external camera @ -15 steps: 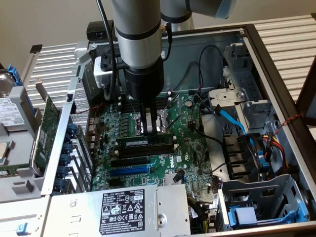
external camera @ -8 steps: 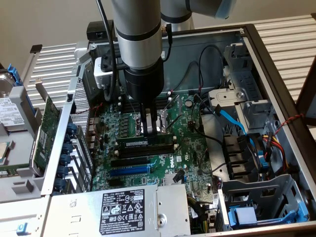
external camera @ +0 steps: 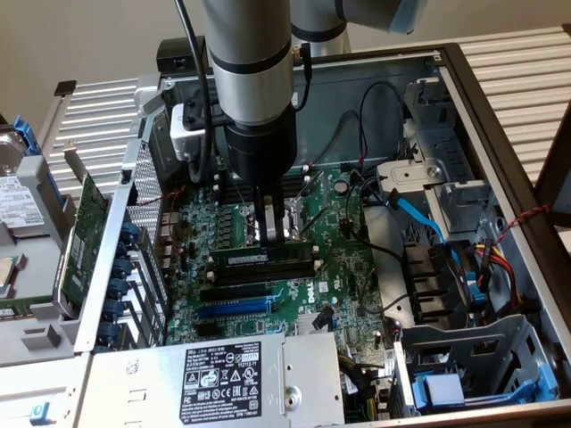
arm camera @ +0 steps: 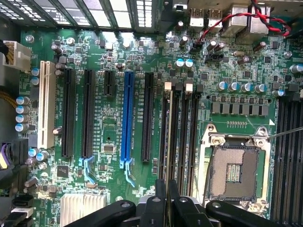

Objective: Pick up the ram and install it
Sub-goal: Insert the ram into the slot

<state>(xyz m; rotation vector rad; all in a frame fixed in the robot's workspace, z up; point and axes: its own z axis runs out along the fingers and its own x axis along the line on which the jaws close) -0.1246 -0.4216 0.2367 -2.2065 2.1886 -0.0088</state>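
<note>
hand: clenched on the top edge of the ram.
ram: on edge, lined up at a black slot mid-motherboard.
progress: pick-up done; seating apparently unfinished, latching not discernible.

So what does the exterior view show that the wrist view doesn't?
Exterior view's own: the arm, the open case, a power supply and a hard drive at that view's left.
Wrist view's own: an empty processor socket and a white slot.
Shared: the green motherboard, its blue slot, and the gripper shut on the ram.
</note>
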